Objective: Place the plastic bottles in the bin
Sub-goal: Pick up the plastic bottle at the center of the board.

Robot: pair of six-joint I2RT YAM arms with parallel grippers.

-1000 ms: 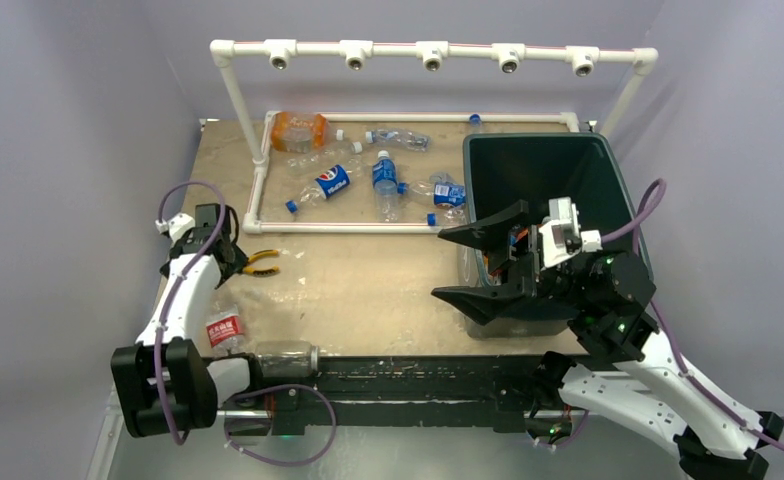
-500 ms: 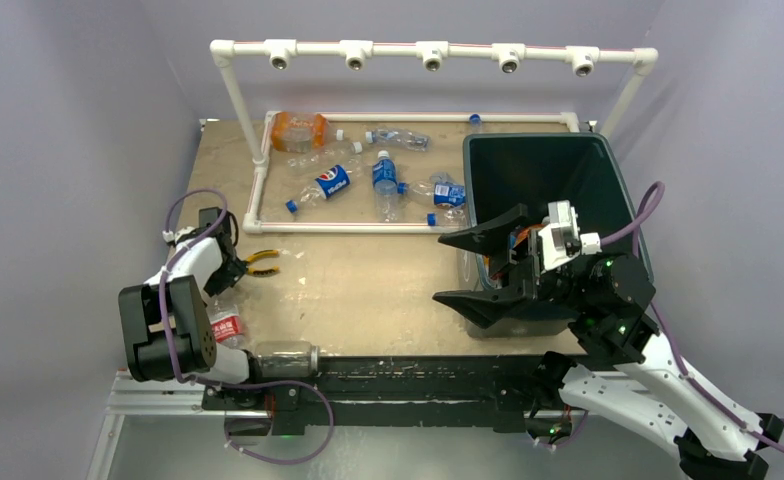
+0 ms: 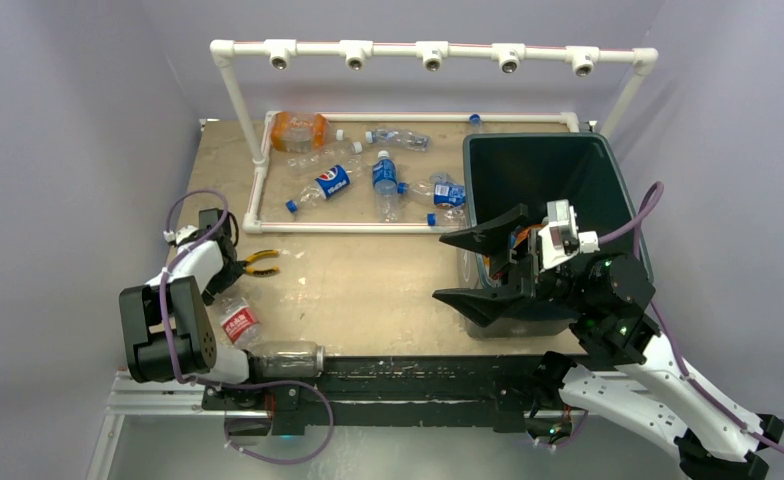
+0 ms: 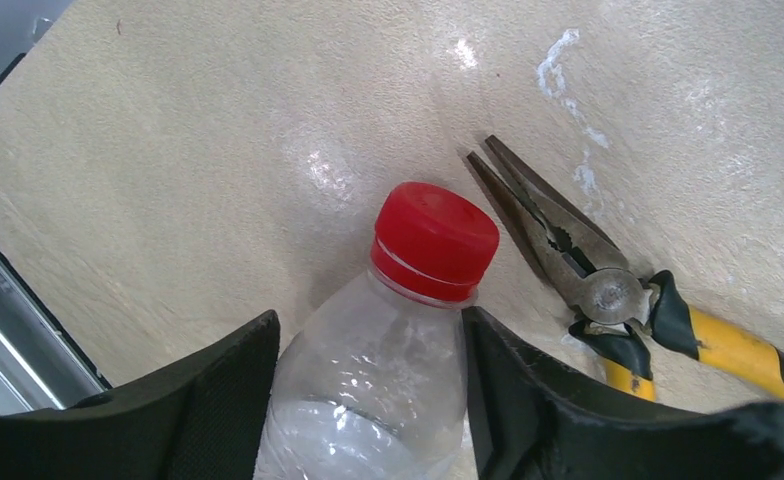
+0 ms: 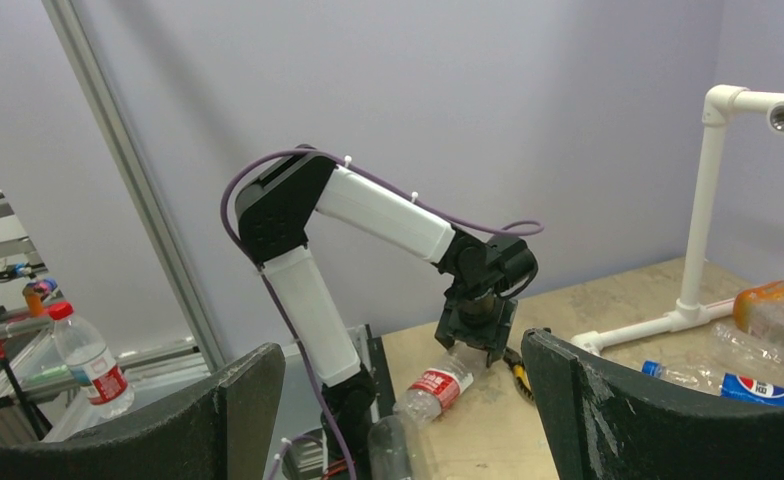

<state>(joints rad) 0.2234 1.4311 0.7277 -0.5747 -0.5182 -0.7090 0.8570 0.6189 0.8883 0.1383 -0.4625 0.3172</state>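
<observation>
Clear plastic bottle [image 4: 368,400], round red cap [image 4: 435,240]

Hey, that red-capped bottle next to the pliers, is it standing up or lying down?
Lying down: the red-capped bottle rests on its side on the table, its cap near the pliers.

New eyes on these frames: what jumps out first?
The dark green bin sits far right, with the right arm's jaws open by its near corner. Loose plastic bottles lie inside the white pipe frame at the far edge. Near left, the left arm's jaws flank a red-capped bottle, with pliers beside it.
</observation>
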